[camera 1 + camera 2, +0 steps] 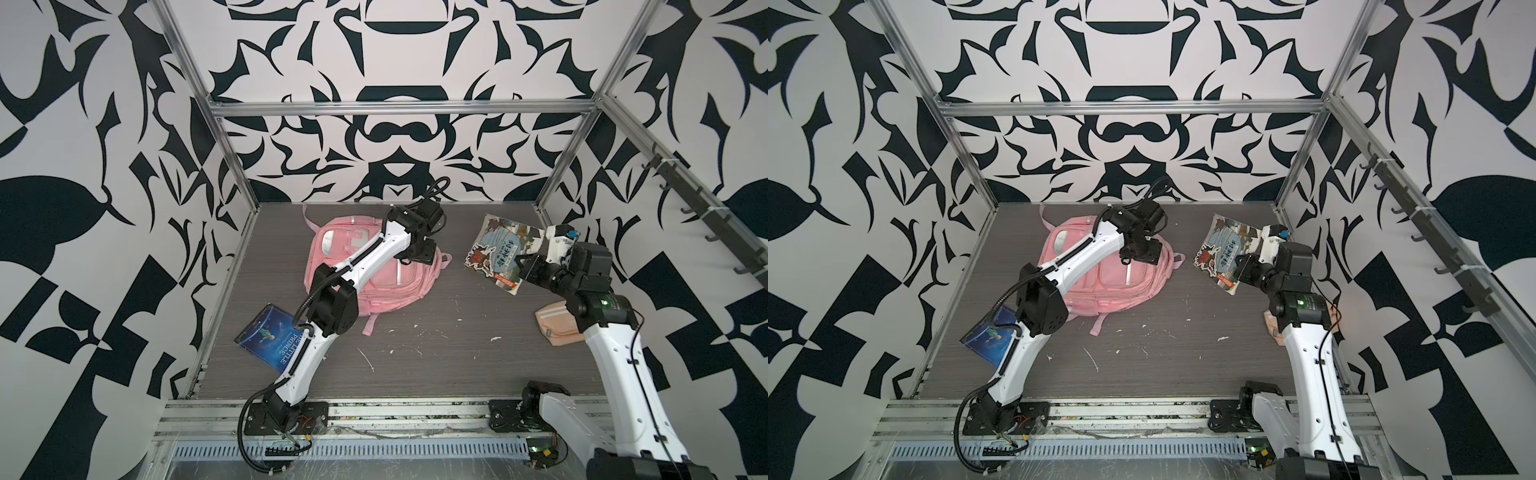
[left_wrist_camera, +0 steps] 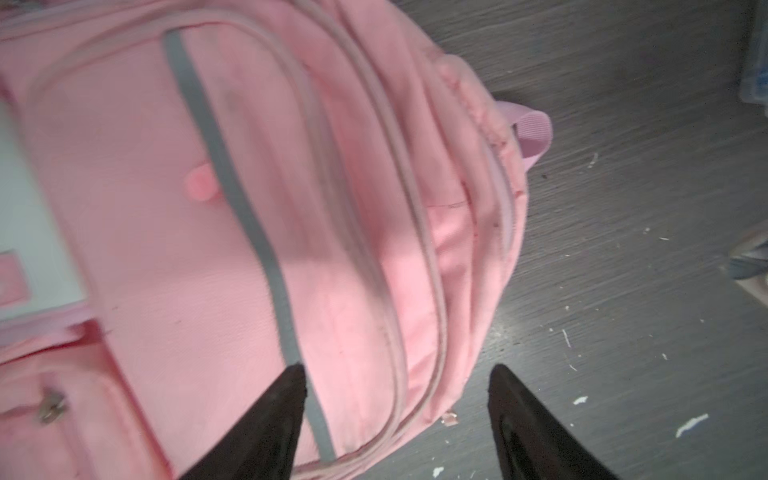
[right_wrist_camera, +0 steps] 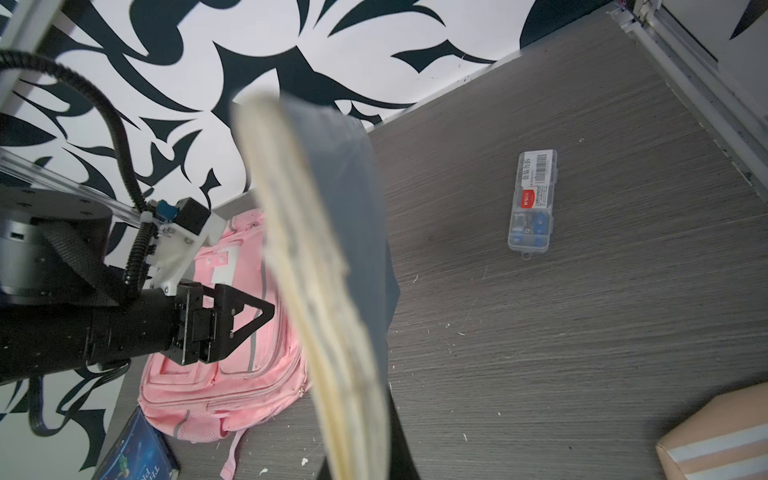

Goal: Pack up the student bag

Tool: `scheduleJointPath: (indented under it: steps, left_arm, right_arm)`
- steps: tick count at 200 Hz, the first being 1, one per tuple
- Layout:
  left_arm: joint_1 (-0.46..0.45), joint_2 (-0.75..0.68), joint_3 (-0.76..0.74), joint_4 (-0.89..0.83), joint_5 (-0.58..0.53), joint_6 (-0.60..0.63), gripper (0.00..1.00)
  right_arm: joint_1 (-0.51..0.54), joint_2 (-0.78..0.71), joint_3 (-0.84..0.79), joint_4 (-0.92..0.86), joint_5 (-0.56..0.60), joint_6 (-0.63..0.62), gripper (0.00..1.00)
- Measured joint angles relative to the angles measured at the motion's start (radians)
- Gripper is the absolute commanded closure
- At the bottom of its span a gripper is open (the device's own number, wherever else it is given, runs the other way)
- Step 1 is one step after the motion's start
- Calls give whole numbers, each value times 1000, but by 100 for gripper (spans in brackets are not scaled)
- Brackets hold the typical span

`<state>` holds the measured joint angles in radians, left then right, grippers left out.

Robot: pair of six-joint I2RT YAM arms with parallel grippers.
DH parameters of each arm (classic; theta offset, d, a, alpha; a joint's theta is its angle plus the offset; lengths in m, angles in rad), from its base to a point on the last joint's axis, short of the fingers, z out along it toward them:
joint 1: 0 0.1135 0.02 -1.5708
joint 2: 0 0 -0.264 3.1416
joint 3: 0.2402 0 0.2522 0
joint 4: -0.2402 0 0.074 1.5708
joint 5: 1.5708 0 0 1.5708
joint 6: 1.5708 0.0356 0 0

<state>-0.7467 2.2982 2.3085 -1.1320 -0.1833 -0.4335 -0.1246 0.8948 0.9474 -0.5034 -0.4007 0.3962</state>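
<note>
Our left arm (image 1: 374, 253) stretches forward with its elbow raised and wrist tipped down. Our left claw (image 2: 397, 368) hangs with jaws spread wide, gripping nothing. Our right arm (image 1: 615, 365) leans inward, and our right claw (image 1: 524, 265) is clamped on a book (image 1: 496, 245) that sticks out ahead of it.

Black-and-white patterned walls (image 1: 395, 50); aluminium frame (image 1: 399, 109); grey wood-grain tabletop (image 1: 436, 365), white flecks; hook rail (image 1: 702, 198) right.

Student bag (image 2: 137, 232) blurry, cropped; L wrist.
</note>
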Motion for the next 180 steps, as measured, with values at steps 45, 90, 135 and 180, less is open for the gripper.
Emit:
scheduleJointPath:
  steps: [45,90,135,180]
  left_arm:
    - [35,39,90,-16,-41,-37,30]
    - [28,133,132,16,-30,-67,34]
    - [22,218,141,38,-23,-77,55]
    - [20,203,58,105,-11,-58,96]
  right_arm:
    - [0,17,-23,15,-22,33,100]
    - [0,9,-42,17,-24,53,100]
    - [0,-16,-42,9,-25,58,100]
    - [0,-77,-60,14,-25,72,100]
